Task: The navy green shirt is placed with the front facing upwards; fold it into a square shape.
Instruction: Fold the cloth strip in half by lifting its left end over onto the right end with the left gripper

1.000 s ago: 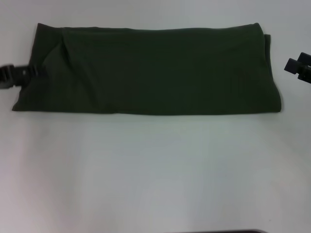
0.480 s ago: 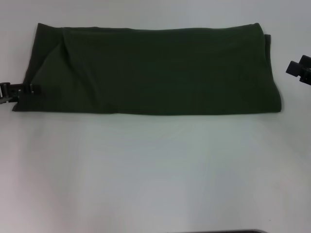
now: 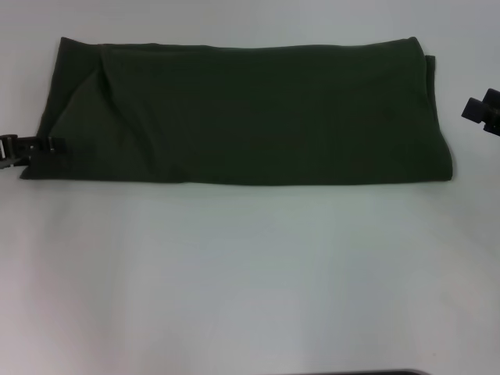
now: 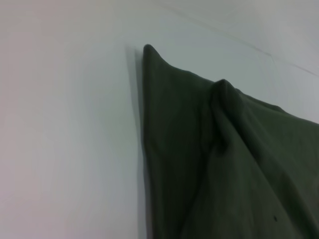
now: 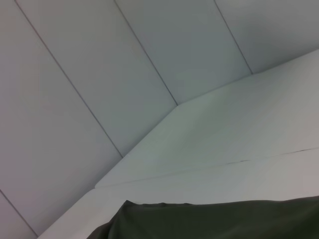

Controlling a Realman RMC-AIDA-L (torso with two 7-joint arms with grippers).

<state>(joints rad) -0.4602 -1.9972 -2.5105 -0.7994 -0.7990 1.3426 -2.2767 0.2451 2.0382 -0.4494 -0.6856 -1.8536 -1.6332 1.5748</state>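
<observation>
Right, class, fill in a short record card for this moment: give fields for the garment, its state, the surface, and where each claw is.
garment: dark olive-green cotton shirt
state: folded into a long flat band, not yet square; no lettering showing
surface: plain white table
left claw: at the band's left edge, near its front corner, low at the cloth
right claw: at the right border of the head view, apart from the shirt
left end detail: a raised fold in the cloth
</observation>
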